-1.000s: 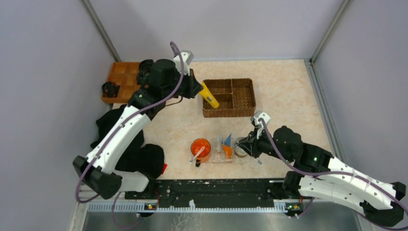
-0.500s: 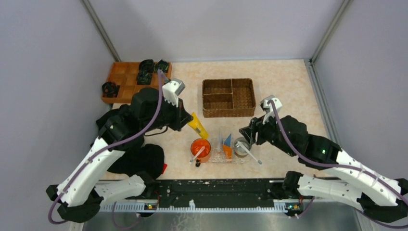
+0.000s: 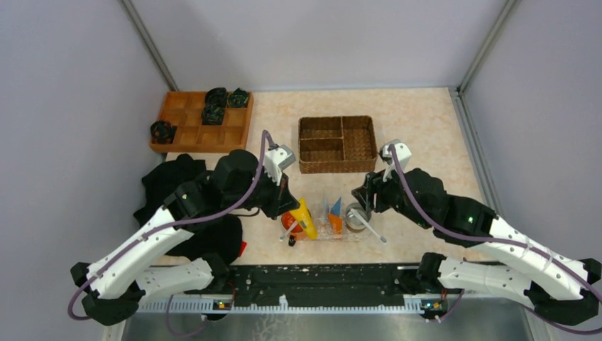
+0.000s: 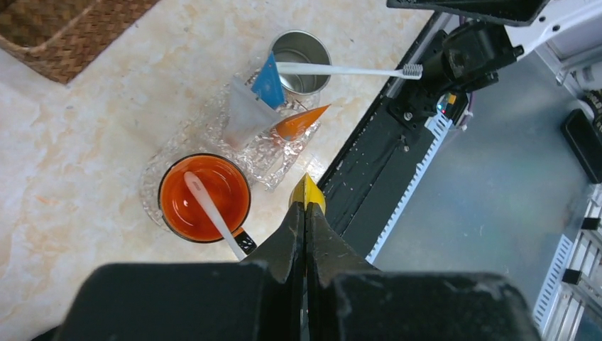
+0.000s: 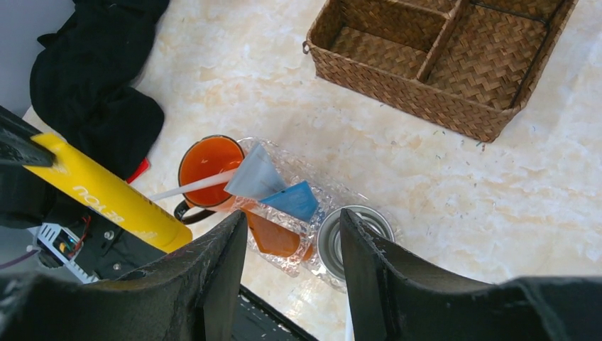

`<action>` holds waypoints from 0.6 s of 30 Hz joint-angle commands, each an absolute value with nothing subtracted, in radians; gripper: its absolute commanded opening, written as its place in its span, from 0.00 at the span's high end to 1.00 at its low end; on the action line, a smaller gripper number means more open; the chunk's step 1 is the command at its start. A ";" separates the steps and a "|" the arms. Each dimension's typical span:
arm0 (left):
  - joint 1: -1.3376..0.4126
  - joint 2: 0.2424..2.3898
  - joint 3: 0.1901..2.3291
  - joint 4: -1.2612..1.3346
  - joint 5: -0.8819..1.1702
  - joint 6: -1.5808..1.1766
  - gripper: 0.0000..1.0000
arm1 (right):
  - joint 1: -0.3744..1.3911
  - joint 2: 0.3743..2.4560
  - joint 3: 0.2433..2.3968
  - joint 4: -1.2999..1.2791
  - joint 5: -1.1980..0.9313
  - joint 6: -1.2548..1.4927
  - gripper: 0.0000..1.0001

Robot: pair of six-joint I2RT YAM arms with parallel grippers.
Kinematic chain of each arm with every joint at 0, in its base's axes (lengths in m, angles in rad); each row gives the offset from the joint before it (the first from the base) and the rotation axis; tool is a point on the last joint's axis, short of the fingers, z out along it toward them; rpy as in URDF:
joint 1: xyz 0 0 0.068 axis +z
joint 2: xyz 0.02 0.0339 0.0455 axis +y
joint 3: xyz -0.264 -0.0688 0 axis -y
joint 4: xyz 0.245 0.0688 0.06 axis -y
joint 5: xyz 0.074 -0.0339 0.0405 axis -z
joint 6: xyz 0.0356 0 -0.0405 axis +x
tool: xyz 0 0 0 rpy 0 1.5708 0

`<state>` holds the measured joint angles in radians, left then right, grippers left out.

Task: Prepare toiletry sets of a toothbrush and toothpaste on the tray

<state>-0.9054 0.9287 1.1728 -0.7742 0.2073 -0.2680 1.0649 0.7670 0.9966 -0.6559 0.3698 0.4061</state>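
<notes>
My left gripper point(image 4: 305, 213) is clenched on the yellow tube point(image 4: 307, 193), holding it over the tray point(image 5: 323, 186) at its orange mug point(image 4: 204, 197) end. My right gripper point(image 5: 292, 220) hangs with jaws parted above the tray's other end, where a toothbrush point(image 4: 341, 69) lies across the steel cup point(image 4: 302, 53).

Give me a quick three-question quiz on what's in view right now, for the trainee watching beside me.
1. True or false: the left tool is shut on a yellow tube.
2. The toothbrush with its bristles pointing away from the table rests on the: A) wicker basket, B) steel cup, C) wooden tray.
3. Fill in the blank: the right tool hangs above the table with its jaws ____.

Key: 1 true; 2 B; 3 open.
</notes>
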 commanded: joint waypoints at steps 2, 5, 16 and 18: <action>-1.002 0.966 1.145 -0.681 0.093 -0.257 1.00 | 1.075 0.754 0.993 -0.634 0.387 0.427 0.49; -1.080 1.013 1.138 -0.665 -0.048 -0.245 1.00 | 1.075 0.745 0.981 -0.634 0.396 0.430 0.49; -1.175 1.098 1.120 -0.576 -0.215 -0.210 1.00 | 1.074 0.675 0.942 -0.659 0.418 0.442 0.48; -1.180 1.111 1.123 -0.575 -0.220 -0.207 1.00 | 1.074 0.666 0.935 -0.661 0.421 0.444 0.48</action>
